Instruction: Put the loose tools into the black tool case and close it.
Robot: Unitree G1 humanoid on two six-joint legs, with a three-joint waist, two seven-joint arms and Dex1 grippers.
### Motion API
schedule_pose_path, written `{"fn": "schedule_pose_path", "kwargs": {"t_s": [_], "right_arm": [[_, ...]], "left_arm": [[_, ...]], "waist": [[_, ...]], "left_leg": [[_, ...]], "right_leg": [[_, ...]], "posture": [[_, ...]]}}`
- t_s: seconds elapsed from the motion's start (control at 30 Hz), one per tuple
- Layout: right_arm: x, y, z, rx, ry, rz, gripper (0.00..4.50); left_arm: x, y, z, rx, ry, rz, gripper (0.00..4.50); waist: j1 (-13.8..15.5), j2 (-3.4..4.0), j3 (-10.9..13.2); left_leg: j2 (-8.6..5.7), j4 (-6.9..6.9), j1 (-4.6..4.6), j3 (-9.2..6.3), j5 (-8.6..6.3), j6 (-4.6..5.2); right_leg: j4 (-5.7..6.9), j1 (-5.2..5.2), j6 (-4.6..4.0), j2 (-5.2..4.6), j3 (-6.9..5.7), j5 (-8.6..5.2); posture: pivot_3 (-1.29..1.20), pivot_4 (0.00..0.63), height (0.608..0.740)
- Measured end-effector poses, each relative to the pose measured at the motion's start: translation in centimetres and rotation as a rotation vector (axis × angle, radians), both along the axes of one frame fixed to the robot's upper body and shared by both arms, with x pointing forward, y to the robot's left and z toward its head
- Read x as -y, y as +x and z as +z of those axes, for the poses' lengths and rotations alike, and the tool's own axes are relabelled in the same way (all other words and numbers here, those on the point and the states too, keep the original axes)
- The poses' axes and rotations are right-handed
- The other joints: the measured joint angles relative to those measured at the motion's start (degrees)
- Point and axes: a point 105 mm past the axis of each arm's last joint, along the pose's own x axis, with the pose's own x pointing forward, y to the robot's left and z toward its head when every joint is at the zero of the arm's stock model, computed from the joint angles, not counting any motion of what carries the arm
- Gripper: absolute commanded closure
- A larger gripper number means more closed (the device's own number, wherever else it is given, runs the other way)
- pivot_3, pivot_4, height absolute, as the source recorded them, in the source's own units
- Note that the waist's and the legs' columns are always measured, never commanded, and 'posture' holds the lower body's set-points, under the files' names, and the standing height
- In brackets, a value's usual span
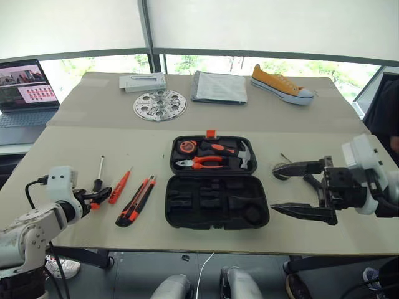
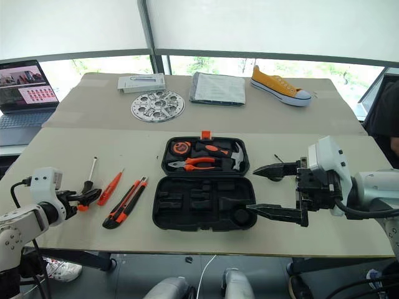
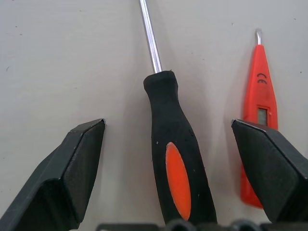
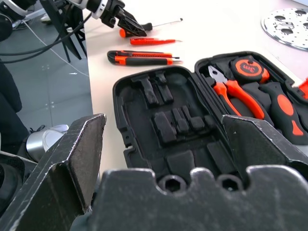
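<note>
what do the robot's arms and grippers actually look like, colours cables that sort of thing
Both arms have pale grey-white rounded shells. The left gripper sits on a boxy white wrist block, with a thin black cable looping from behind it. The right gripper is mounted on a black mechanical housing behind a white wrist casing, with a thick black cable. Each gripper has two matte black, wedge-shaped fingers tapering to points.

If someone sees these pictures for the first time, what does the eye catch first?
The open black tool case in the table's middle, with orange pliers and a hammer inside. Left of it lie loose orange tools; the open left gripper straddles a screwdriver.
</note>
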Motion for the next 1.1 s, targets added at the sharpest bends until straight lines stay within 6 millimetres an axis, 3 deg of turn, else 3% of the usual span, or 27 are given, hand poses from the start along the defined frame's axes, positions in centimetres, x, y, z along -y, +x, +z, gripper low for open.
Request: {"fn": "schedule_pose_path", "kwargs": {"t_s": [0.27, 0.47, 0.6, 0.7, 0.8, 0.93, 1.1], "right_arm": [[0.5, 0.1, -0.1, 0.018, -0.002, -0.02, 0.0], [1.0, 0.4, -0.1, 0.025, -0.001, -0.037, 0.0], [1.7, 1.0, -0.3, 0.024, -0.002, -0.068, 0.0], [2.0, 1.1, -0.4, 0.018, -0.004, -0.073, 0.0], [2.0, 1.1, -0.6, 0.012, -0.013, -0.068, 0.0], [1.9, 1.2, -1.2, 0.004, -0.034, -0.072, 0.0], [1.4, 1.0, -1.6, 0.014, -0.044, -0.068, 0.0]], "left_arm": [[-1.0, -0.1, -0.5, -0.009, 0.02, 0.007, 3.61], [-1.3, 0.3, -0.5, -0.008, 0.026, -0.005, 3.62], [-1.2, 1.4, 1.0, 0.045, 0.102, -0.132, 3.62], [2.2, 2.3, 4.3, 0.168, 0.201, -0.449, 3.62], [8.1, 2.0, 7.2, 0.271, 0.314, -0.885, 3.62], [13.7, 1.8, 6.7, 0.265, 0.394, -1.291, 3.62], [19.2, 3.6, 5.4, 0.246, 0.445, -1.546, 3.62]], "waist": [[0.03, 0.05, -0.03], [0.06, 0.21, -0.12], [0.06, 0.04, -0.02], [0.22, -0.03, 0.02], [0.19, -0.02, 0.01], [-0.07, -0.02, 0.01], [-0.04, -0.04, 0.02]], "left_leg": [[0.05, -0.03, 0.03, 0.01, 0.06, -0.1], [0.04, -0.03, 0.05, 0.0, 0.06, -0.11], [0.11, -0.04, -0.05, -0.03, 0.12, -0.2], [0.08, 0.0, -0.17, -0.05, 0.11, -0.19], [-0.02, 0.04, -0.21, -0.04, 0.11, -0.18], [-0.01, 0.08, -0.29, -0.01, 0.12, -0.15], [0.05, 0.5, -0.64, -0.09, 0.32, 0.22]], "right_leg": [[0.1, 0.0, 0.0, 0.01, 0.0, 0.01], [0.11, 0.0, -0.01, 0.0, 0.0, 0.02], [0.12, -0.08, -0.07, 0.04, -0.06, 0.06], [0.02, -0.11, -0.16, -0.01, -0.12, 0.11], [-0.08, -0.1, -0.13, -0.09, -0.14, 0.13], [-0.1, -0.16, -0.15, -0.09, -0.17, 0.14], [-0.04, -0.24, -0.13, -0.06, -0.24, 0.23]], "posture": [[0.0, 0.15, 0.74], [0.0, 0.15, 0.74], [0.0, 0.15, 0.74], [0.0, 0.15, 0.74], [0.0, 0.15, 0.74], [0.0, 0.15, 0.74], [0.0, 0.15, 0.74]]}}
